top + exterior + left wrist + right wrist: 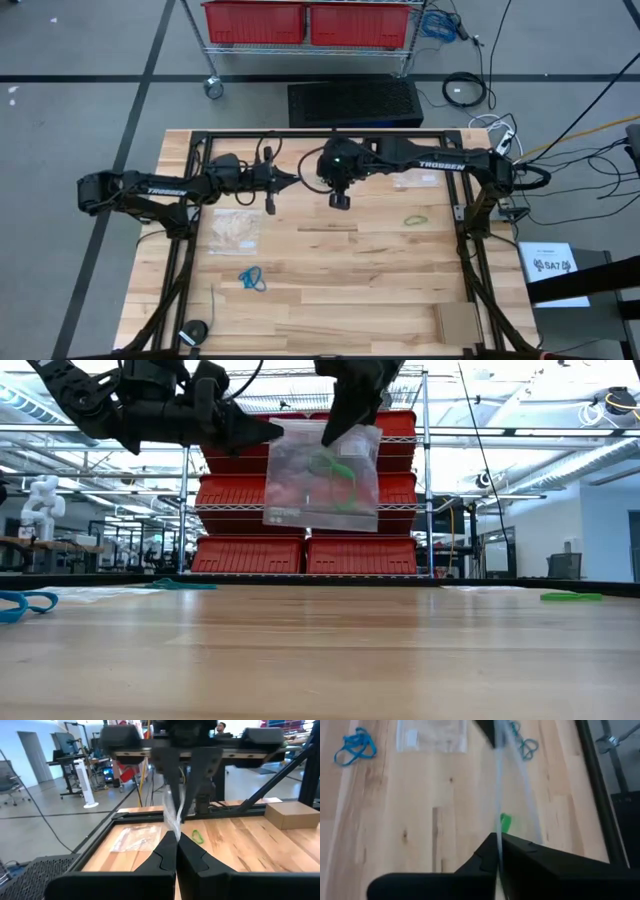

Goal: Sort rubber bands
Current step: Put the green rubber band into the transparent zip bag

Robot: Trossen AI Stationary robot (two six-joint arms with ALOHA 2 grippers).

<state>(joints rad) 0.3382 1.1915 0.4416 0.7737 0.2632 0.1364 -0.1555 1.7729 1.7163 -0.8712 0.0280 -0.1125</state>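
A clear zip bag [320, 485] hangs in the air over the table's far middle, with light green rubber bands [338, 468] inside it. My left gripper [272, 432] is level and shut on the bag's upper corner. My right gripper [335, 430] slants down and is shut on the bag's top edge. Bright blue rubber bands [252, 278] lie on the wood at the near left. A green band [415, 218] lies at the right, and teal bands [525, 745] lie below my left gripper. My left gripper pinches the bag's upper corner [173, 829] between its two shut fingers, coming level from the table's left. The bag hangs below, clear of the table. My right gripper pinches the bag's top edge [498, 827] between its two fingers, slanting down from above. It holds beside my left gripper's corner. The film runs edge-on between the two grippers, and the bag hangs clear.
A second clear bag [235, 230] lies flat on the table's left half, and a pale flat bag [412, 181] lies at the far right. A cardboard box [455, 322] sits at the near right and a black round thing [195, 331] at the near left. Black frame rails [470, 250] border the table.
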